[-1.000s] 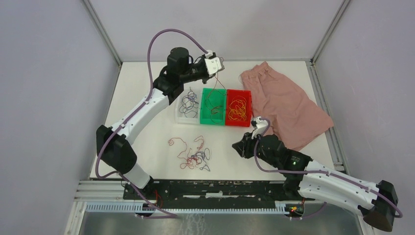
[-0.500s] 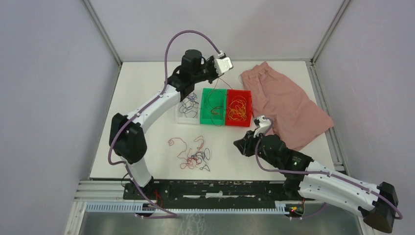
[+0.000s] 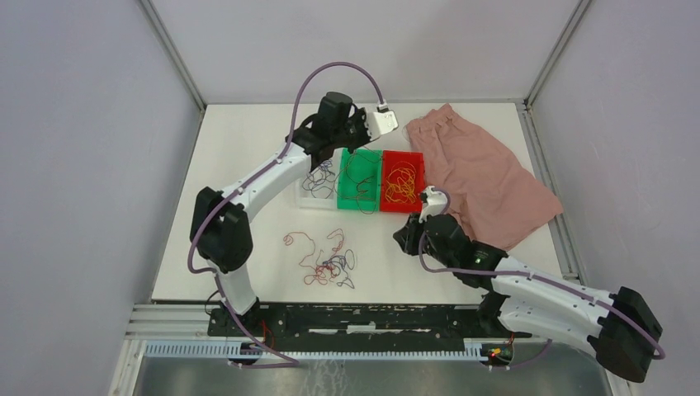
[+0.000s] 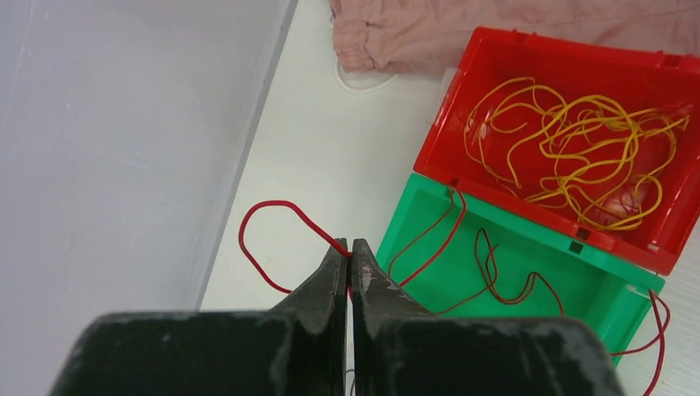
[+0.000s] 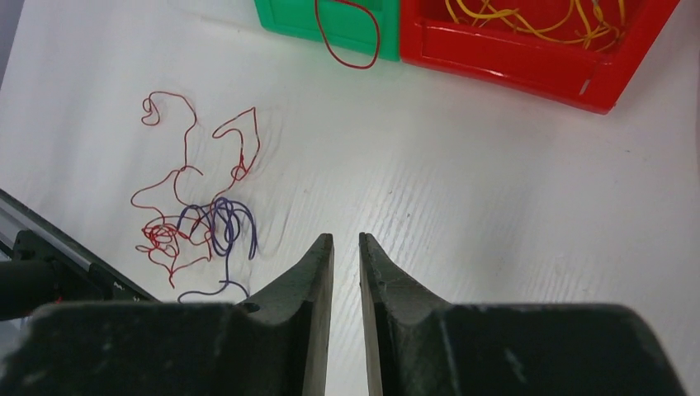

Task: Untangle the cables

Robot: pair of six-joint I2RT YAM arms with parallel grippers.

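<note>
Pinch on red wire [image 4: 276, 202] by left gripper [image 4: 350, 246], jaws together, beside green bin [image 4: 596, 307] for colour sorting; right gripper [image 5: 346, 238] slightly apart, empty.

Three bins [image 3: 357, 206] sit side by side in the middle of the top view, with cables [image 3: 400, 183] lying in each. A cloth [image 3: 487, 177] lies spread just right of them, toward the upper right of the table [image 3: 239, 148]. Below the bins, left of centre, a tangle [image 3: 326, 264] of more cables rests on the table.
</note>
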